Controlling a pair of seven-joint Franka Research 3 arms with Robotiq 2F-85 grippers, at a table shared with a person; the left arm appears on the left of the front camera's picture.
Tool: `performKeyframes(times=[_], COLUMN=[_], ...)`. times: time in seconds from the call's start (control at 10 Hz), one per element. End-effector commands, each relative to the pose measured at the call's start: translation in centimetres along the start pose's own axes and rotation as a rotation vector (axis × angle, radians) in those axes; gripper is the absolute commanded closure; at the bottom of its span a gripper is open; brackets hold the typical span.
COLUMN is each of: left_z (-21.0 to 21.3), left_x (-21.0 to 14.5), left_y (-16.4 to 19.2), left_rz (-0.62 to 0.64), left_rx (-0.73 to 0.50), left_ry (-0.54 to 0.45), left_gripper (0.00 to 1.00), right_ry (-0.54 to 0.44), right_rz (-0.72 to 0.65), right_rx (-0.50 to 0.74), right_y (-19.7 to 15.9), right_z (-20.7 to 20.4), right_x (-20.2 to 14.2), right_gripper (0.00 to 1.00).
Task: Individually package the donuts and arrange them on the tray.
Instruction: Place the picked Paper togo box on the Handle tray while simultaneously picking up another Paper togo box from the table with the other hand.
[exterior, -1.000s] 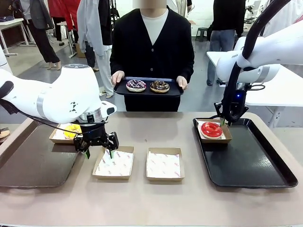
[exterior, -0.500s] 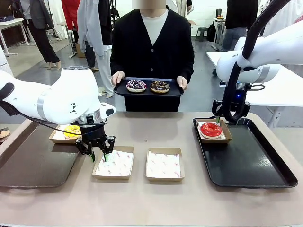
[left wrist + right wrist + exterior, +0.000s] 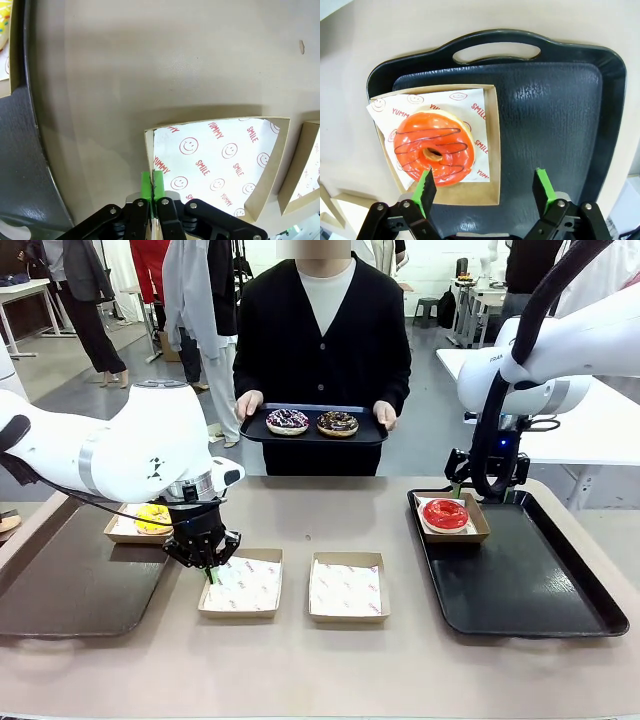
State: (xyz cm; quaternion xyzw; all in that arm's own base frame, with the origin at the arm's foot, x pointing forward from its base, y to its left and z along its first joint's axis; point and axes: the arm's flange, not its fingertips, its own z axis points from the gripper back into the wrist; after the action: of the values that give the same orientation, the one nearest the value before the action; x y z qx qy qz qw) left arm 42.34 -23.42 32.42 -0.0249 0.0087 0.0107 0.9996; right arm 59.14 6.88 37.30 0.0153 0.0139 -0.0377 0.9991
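The red donut lies in a lined box at the far left corner of the black tray. The right claw hangs just over it, spread wide and holding nothing. The yellow donut sits boxed at the far edge of the brown tray. A sprinkled donut and a dark donut ride on a small tray in the person's hands. The left claw is pinched tight on the left wall of an empty box on the bench.
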Motion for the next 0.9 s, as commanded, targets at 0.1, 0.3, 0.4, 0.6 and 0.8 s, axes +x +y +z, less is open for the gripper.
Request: performKeyframes(times=[0.1,0.3,0.4,0.6,0.8], left_z=[0.0,0.3,0.0,0.0,2.2], left_x=[0.1,-0.2,0.1,0.1,0.1], left_y=[0.0,0.0,0.0,0.0,0.0], left_rz=[-0.007,0.029,-0.003,-0.003,0.0], left_rx=[0.007,0.041,0.004,0.004,-0.015], left_ry=[-0.008,-0.008,-0.004,-0.004,-0.03], left_gripper=[1.0,1.0,1.0,1.0,0.99], right_ry=[0.004,-0.001,-0.001,-0.001,-0.037], right_rz=[0.003,0.0,0.0,0.0,0.02], right_rx=[0.031,0.001,0.001,0.001,0.096], right_y=[-0.1,0.0,0.0,0.0,-1.5], right_z=[0.0,0.1,0.1,0.1,1.7], right_x=[-0.5,0.0,0.0,0.0,-1.4], right_gripper=[0.0,0.0,0.0,0.0,0.0])
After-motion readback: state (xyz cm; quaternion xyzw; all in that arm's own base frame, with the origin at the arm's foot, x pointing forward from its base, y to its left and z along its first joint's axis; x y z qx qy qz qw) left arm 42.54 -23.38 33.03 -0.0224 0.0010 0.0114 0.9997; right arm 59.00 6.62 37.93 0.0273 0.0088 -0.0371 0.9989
